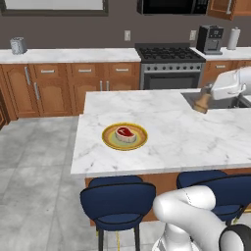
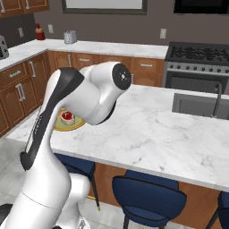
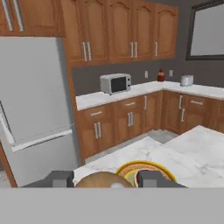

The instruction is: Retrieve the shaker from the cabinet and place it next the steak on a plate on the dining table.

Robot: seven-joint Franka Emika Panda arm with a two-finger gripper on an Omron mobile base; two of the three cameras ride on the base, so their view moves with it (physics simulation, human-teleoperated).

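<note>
Left base view: the shaker (image 1: 201,102) hangs pinched in the pincer (image 1: 203,98) above the counter (image 1: 196,137) at its far right, beside the sink (image 1: 192,100), well apart from the plate (image 1: 124,136) with the steak (image 1: 125,133), presumably mid-carry toward it.

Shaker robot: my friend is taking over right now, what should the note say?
Gripper: shut on the shaker, held above the right side of the dining table, near the sink.
Steak: on the plate, on the table's left part.
Done: shaker fetched and carried over the table.
Left: carry it across to the plate, set it down beside the plate, open the fingers.
</note>
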